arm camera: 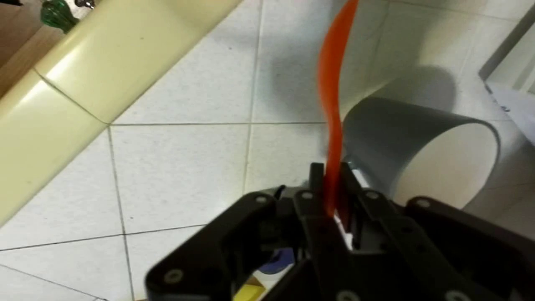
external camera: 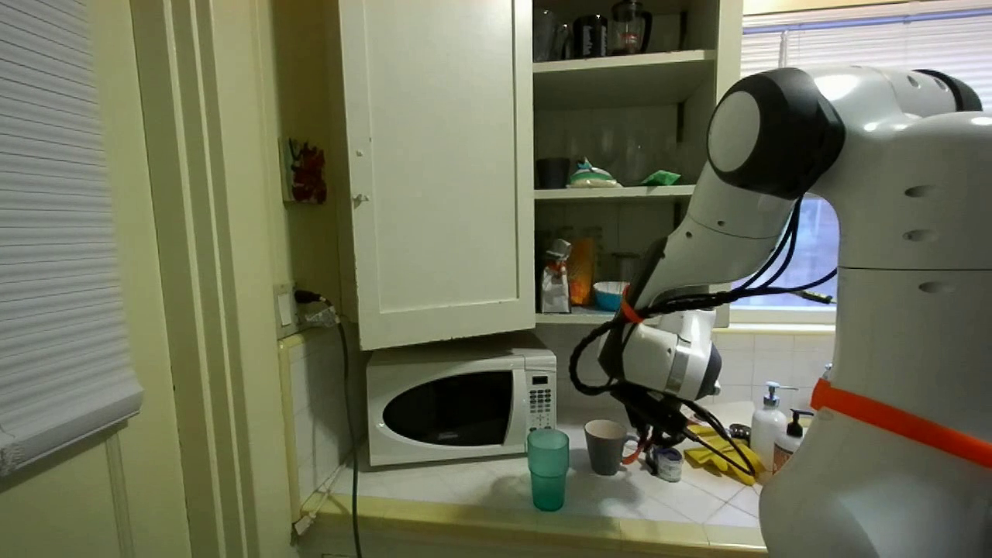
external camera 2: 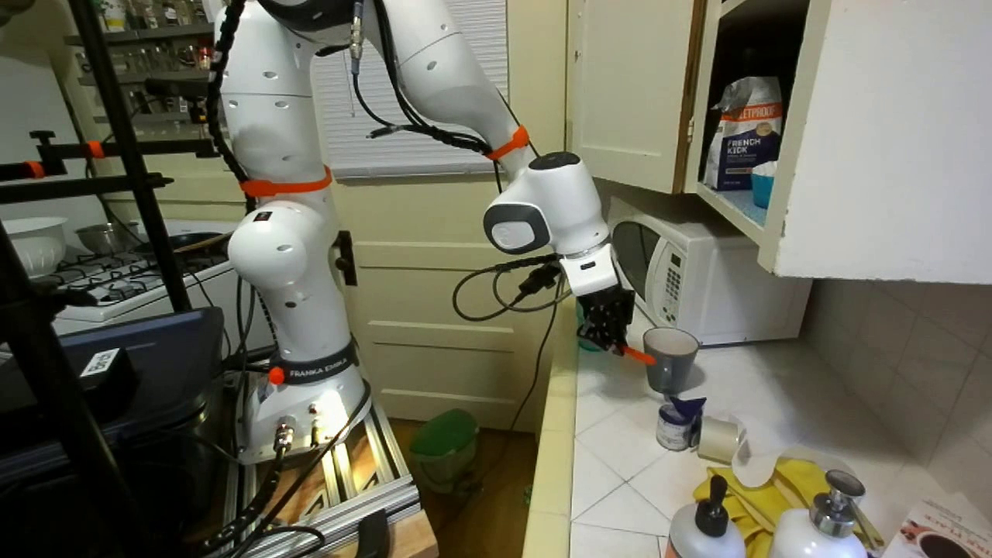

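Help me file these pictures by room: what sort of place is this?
Most likely a home kitchen: a microwave stands on a tiled counter, and a stove shows in an exterior view.

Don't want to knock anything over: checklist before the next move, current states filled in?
1. Fingers shut on the orange utensil: ok, clamped between them in the wrist view.
2. Gap between orange utensil and mug: cannot tell, they look very close in the wrist view.
3. Mug upright on the counter: ok.
4. Green cup upright: ok.
5. Cable tucked away: not ok, hangs in loose loops.
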Tool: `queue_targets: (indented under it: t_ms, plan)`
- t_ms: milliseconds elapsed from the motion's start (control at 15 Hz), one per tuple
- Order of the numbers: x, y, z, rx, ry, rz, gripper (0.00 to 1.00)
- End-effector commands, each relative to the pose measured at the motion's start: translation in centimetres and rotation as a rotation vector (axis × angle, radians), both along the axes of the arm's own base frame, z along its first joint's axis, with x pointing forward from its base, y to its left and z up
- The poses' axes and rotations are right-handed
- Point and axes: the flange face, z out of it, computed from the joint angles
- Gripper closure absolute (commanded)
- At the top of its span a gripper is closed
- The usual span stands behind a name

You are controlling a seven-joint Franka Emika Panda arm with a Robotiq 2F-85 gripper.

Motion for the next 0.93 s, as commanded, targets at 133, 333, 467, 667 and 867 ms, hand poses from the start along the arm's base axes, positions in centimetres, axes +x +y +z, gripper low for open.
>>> queue_targets:
  t_ms: [133, 333, 467, 667, 867]
  plan:
    - [-2.9, -2.7, -2.4, 0.053, 0.024, -0.147, 0.97]
    - [-3.6, -4.3, -3.8, 0.059, 0.041, -0.199, 0.97]
    - [-3.7, -5.0, -4.8, 0.063, 0.055, -0.214, 0.97]
    - [-3.9, -5.8, -6.4, 0.067, 0.084, -0.224, 0.64]
    - [-3.8, -6.4, -7.1, 0.085, 0.098, -0.232, 0.50]
